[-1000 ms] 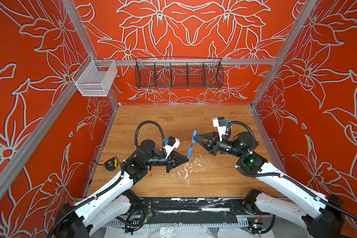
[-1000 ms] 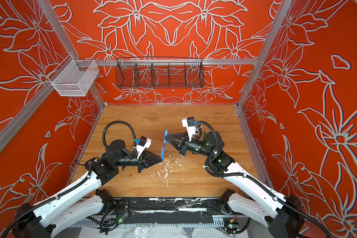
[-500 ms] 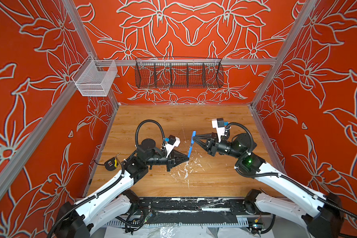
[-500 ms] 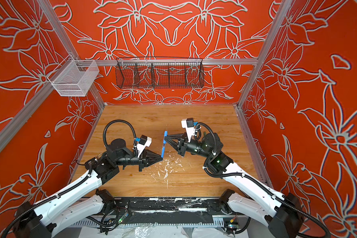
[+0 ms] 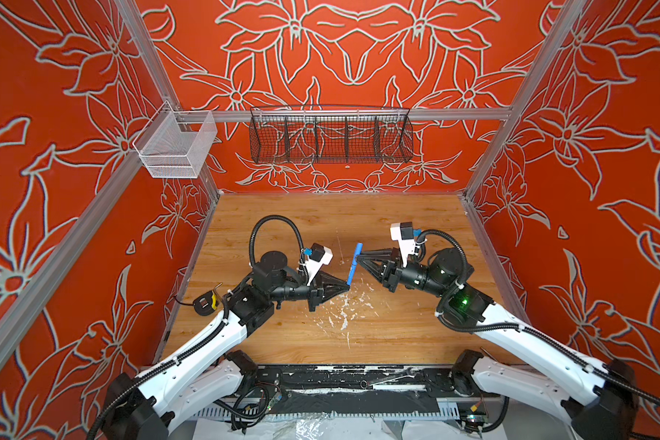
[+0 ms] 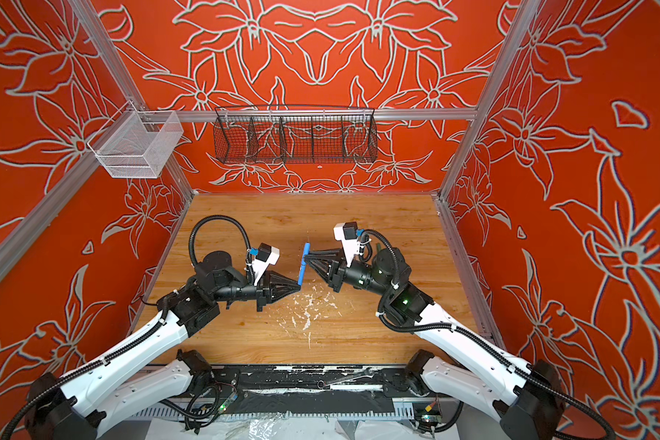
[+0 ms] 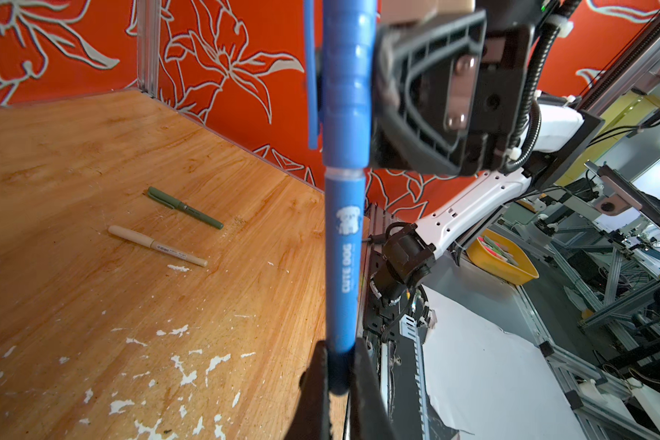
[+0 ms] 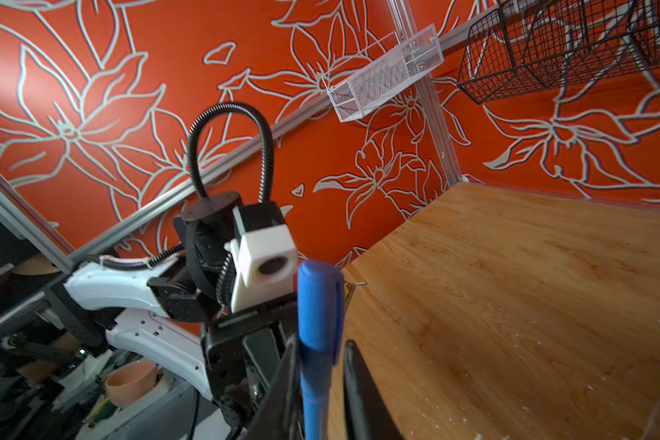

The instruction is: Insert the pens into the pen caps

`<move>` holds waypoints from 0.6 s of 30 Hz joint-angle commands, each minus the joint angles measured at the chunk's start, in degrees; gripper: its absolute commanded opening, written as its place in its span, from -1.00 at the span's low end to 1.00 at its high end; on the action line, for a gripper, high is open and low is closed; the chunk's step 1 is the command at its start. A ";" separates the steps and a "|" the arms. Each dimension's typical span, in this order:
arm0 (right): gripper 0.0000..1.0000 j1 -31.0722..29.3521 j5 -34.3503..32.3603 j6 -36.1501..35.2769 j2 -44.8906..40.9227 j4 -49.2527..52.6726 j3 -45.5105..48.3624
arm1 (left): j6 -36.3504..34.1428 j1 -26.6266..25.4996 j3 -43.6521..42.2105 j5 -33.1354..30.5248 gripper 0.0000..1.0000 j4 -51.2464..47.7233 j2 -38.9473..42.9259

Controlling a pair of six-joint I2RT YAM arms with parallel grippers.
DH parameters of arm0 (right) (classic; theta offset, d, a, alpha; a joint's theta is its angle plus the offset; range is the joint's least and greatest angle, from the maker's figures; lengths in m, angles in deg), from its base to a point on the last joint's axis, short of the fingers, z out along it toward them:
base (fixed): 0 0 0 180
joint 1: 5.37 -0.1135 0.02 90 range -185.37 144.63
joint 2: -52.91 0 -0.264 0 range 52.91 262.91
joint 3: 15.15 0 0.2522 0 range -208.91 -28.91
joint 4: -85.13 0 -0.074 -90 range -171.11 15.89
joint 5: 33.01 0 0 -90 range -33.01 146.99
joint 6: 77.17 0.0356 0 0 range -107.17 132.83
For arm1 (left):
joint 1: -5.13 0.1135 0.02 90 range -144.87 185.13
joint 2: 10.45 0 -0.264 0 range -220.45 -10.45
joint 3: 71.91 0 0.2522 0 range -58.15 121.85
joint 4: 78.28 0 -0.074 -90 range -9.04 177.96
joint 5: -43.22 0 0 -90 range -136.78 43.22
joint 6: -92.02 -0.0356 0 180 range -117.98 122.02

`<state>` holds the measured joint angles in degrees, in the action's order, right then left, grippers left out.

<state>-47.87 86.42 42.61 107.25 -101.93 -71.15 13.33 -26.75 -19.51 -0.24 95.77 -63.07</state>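
Left gripper (image 5: 347, 284) pinches the thin blue plastic pen (image 7: 344, 266) by its tail, steadying it; right gripper (image 5: 356, 259) holds its jaws slightly spread around the seated stubby blue cap (image 8: 316, 304).

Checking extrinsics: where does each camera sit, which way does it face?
Top views: high over the front edge, looking down at the wooden tabletop; both white arms show.
Left wrist: behind the left gripper, facing the robot's right; right arm ahead.
Right wrist: behind the right gripper, facing the left wall; left arm ahead.
Shared: all show the blue stick pen and short blue cap.
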 commanded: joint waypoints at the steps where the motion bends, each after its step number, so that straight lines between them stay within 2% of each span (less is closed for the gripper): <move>1: -0.39 -0.53 -1.58 -2.86 -1.19 6.82 -0.26 | -1.46 0.59 2.48 0.30 -1.00 2.51 -0.07; 9: 0.06 -0.41 -5.24 -6.10 -6.46 17.81 -2.97 | -2.93 0.68 3.46 -0.66 -1.00 -0.95 -0.72; 11: 0.09 -0.41 -4.48 -7.00 -6.15 20.09 -4.75 | -3.31 0.67 3.64 -0.75 -1.00 -2.08 -0.82; 18: 0.13 -0.46 1.33 -6.93 -1.04 18.03 -9.05 | -2.79 0.68 2.59 0.34 -1.00 -1.77 -0.34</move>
<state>-47.89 84.95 36.97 104.48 -84.27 -78.01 11.21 -26.36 -17.42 -0.81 93.76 -63.85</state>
